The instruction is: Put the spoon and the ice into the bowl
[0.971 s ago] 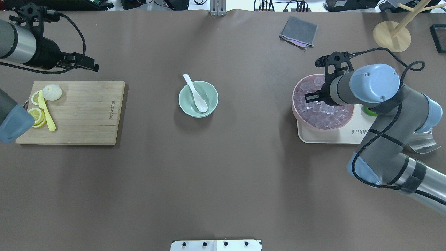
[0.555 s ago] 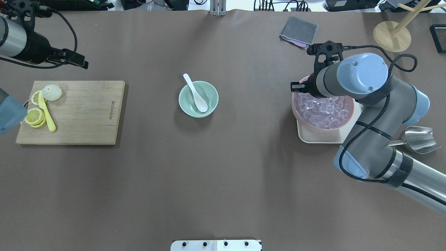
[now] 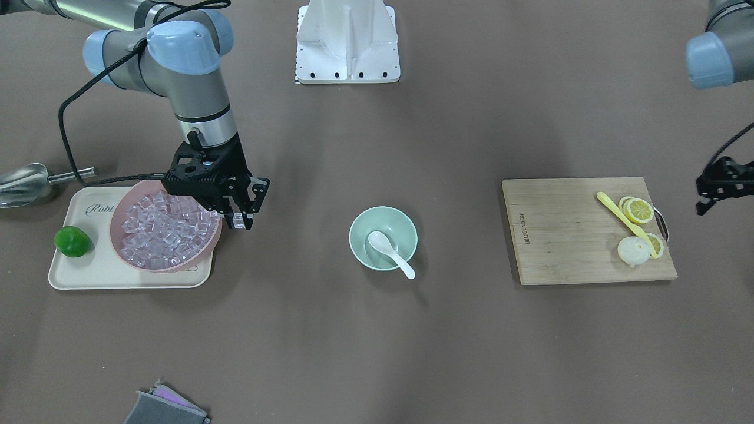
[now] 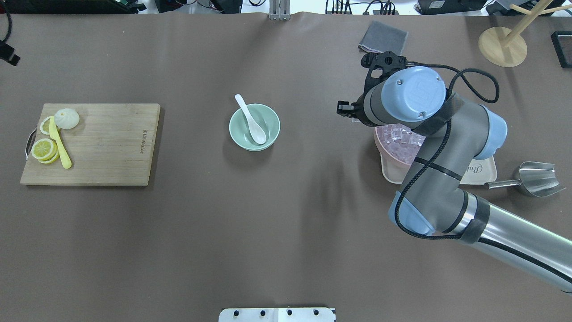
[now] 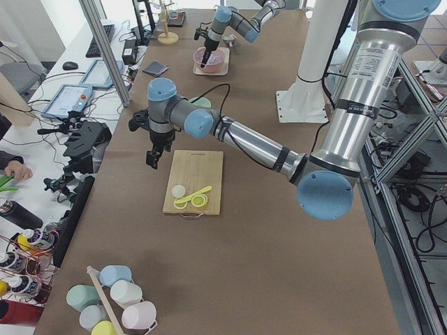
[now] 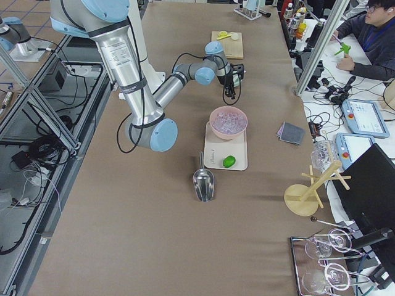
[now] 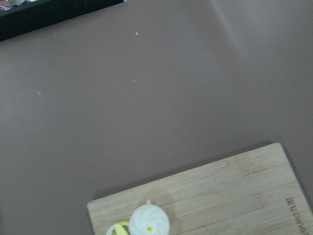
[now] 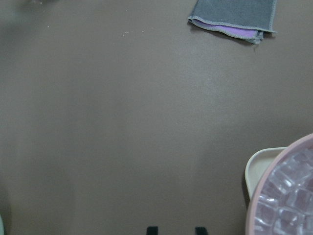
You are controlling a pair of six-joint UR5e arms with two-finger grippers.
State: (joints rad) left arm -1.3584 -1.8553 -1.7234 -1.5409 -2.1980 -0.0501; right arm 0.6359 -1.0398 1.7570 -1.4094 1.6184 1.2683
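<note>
The white spoon [image 4: 253,123] lies in the mint-green bowl [image 4: 271,120], scoop inside and handle over the far-left rim; both also show in the front view, spoon [image 3: 390,247] and bowl [image 3: 365,227]. My right gripper [image 3: 240,222] hangs just past the pink bowl's rim on the mint bowl's side, shut on a small clear ice cube [image 3: 237,219]. In the overhead view the right gripper [image 4: 343,108] is mostly hidden under its arm. My left gripper [image 3: 702,199] is open and empty, off the far end of the cutting board.
A pink bowl [image 3: 201,254] full of ice cubes [image 3: 159,232] sits on a cream tray [image 3: 94,270] with a lime [image 3: 73,241]. A steel scoop [image 4: 536,179] lies beside the tray. A cutting board [image 4: 103,147] holds lemon slices and a yellow knife [image 3: 624,221]. A grey cloth [image 4: 383,39] lies at the back.
My right gripper has lifted out of the pink bowl and moved left past its rim toward the mint bowl. My left arm has pulled back to the far left edge.
</note>
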